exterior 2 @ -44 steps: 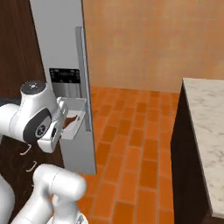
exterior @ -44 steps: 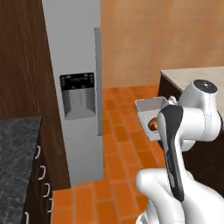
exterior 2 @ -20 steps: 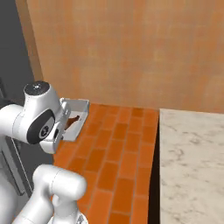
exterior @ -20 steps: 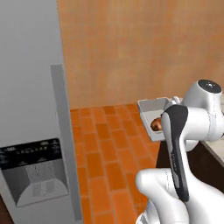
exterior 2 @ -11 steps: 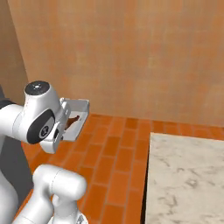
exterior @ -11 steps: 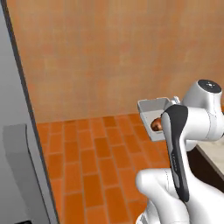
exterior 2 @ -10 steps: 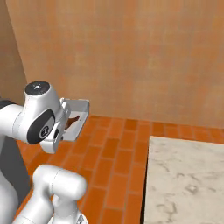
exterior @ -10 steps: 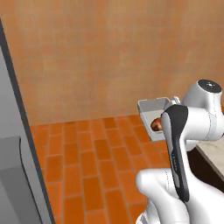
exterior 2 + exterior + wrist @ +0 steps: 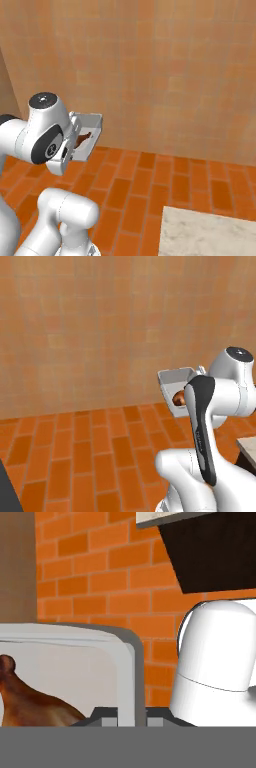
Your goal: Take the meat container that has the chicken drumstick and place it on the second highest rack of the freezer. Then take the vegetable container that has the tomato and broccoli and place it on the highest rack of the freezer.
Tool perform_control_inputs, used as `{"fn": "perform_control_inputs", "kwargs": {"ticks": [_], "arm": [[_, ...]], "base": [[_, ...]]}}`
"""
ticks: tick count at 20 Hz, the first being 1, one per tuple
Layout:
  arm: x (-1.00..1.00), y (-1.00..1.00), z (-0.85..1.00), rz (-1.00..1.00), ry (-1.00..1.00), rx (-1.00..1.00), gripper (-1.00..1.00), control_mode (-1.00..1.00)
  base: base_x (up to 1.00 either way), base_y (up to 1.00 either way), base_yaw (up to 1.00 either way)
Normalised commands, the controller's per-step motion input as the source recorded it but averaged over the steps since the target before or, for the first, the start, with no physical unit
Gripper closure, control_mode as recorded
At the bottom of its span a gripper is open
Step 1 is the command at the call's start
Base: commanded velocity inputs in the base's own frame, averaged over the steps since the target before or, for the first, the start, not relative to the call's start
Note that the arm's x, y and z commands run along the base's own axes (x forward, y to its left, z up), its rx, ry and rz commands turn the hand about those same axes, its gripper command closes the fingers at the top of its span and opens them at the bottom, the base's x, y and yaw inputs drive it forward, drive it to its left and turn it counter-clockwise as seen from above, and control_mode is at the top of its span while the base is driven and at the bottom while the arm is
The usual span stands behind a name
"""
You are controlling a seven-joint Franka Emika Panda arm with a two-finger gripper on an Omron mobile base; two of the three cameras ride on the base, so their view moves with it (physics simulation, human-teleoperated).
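1. Chicken drumstick (image 9: 30, 699), glossy orange-brown with a rounded knob end, lies inside a shallow white rectangular meat container (image 9: 65, 662) with a grey rim; I see it low on the left of my hand view.
2. In the left base view the same white meat container (image 9: 172, 381) is in the air beside the round head of my white arm, and a bit of the brown drumstick (image 9: 178, 399) shows just over its edge.
3. In the right base view the container (image 9: 87, 131) sticks out from behind my arm, tilted, with its open side turned to the camera, and a dark brown streak of the drumstick (image 9: 83, 137) is seen in it.
4. My hand (image 9: 131, 718) is nearly closed and it pinches the right wall of the container; the two dark tips stand on both sides of this wall at the bottom of the hand view.
5. The container touches nothing else; it hangs well above the orange brick floor (image 9: 90, 451).
6. Ahead of me there is a tan tiled wall (image 9: 170, 70).
7. A pale marbled table (image 9: 205, 235) top is at the lower right of the right base view, well apart from the container.
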Motion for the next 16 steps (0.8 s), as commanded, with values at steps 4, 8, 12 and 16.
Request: {"fn": "perform_control_inputs", "kwargs": {"ticks": [4, 8, 12, 16], "arm": [[0.00, 0.00, 0.00, 0.00, 0.00, 0.00, 1.00, 1.00], [0.00, 0.00, 0.00, 0.00, 0.00, 0.00, 1.00, 1.00], [0.00, 0.00, 0.00, 0.00, 0.00, 0.00, 1.00, 1.00], [0.00, 0.00, 0.00, 0.00, 0.00, 0.00, 1.00, 1.00]], "base": [[0.28, -0.46, 0.66], [0.11, -0.40, 0.83], [0.14, -0.48, 0.80], [0.42, -0.40, 0.74]]}}
